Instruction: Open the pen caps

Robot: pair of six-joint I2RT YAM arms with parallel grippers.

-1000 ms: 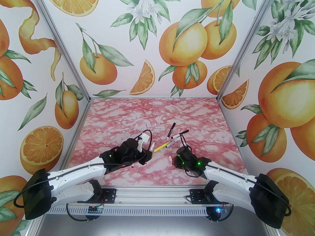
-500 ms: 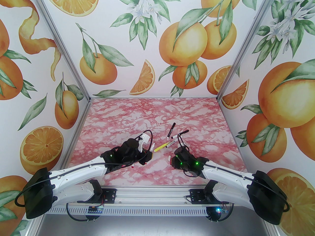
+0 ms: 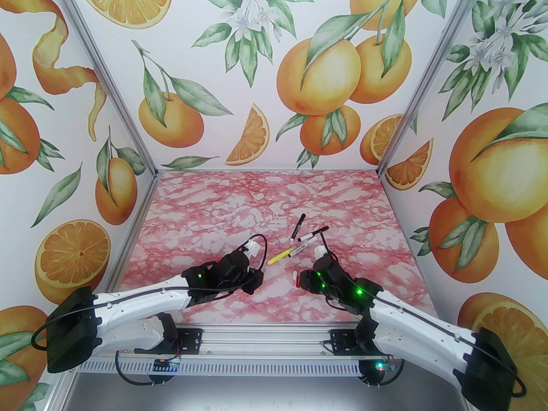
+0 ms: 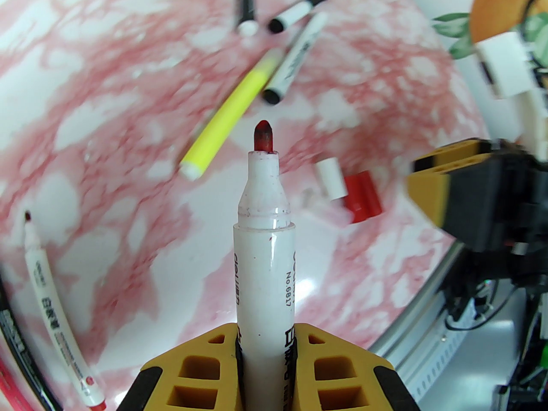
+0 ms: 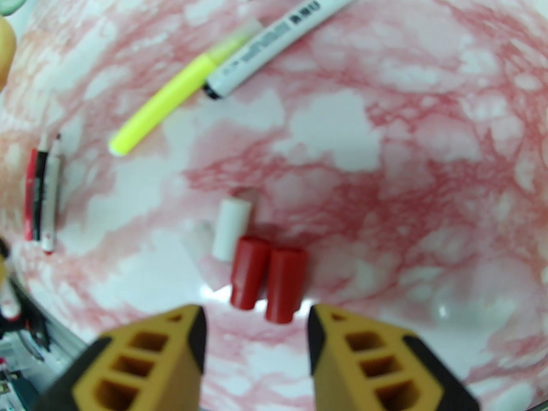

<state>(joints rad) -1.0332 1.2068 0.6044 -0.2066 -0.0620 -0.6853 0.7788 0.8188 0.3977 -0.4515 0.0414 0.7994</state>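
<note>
Near edge of table [image 3: 214, 212]: left gripper [image 4: 265, 334] clamped on one uncapped red-tipped pen [image 4: 263, 246], tip pointing far. Right gripper [image 5: 255, 313] half open, empty, above two red caps [image 5: 248, 270] and one white cap [image 5: 231, 229], lying loose. Farther, mid-table: one yellow pen [image 5: 171, 96], three black-ended pens [image 4: 299, 13], axes slanting near-left to far-right. Right arm nearer, I judge.

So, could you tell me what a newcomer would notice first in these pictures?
Probably the uncapped red marker projecting from the shut left claw. Next, two red caps lying side by side with a white cap on the pink marble table, just ahead of the open right claw.
</note>
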